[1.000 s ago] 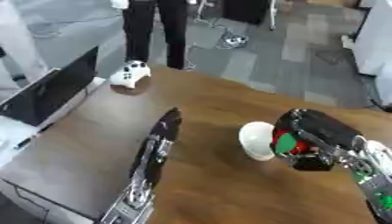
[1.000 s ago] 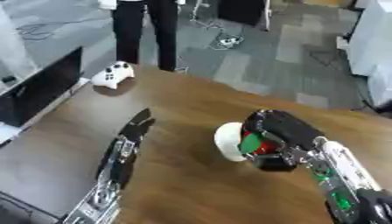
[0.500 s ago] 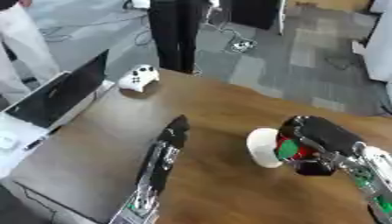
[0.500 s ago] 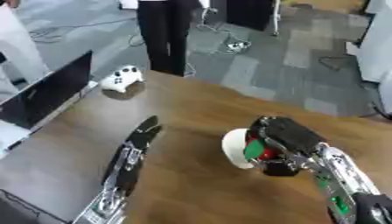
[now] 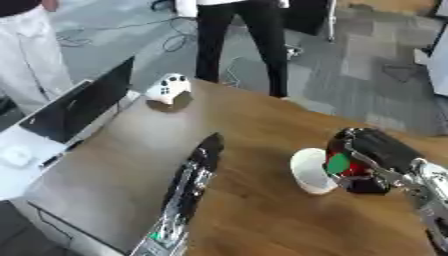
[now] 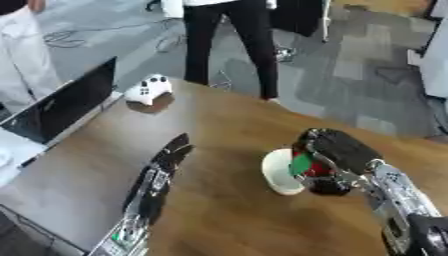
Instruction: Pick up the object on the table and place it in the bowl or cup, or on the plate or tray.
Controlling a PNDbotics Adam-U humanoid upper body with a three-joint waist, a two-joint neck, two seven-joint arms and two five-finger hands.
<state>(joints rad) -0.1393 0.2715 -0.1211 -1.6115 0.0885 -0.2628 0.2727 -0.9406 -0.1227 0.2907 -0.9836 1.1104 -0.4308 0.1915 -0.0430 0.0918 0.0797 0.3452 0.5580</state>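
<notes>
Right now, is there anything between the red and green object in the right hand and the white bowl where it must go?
Nothing visible is in the way. The right hand is curled round the red and green object, directly beside the white bowl on the wooden table. The left hand lies apart, to the left.

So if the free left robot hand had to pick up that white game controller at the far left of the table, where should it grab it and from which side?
Probably across the middle body of the white game controller, coming down from above. It seems to lie flat near the table edge with its two handles splayed, so the body between them looks like the narrowest span. The left robot hand lies open, fingers pointing past the controller, to its right. The laptop crowds its left side.
</notes>
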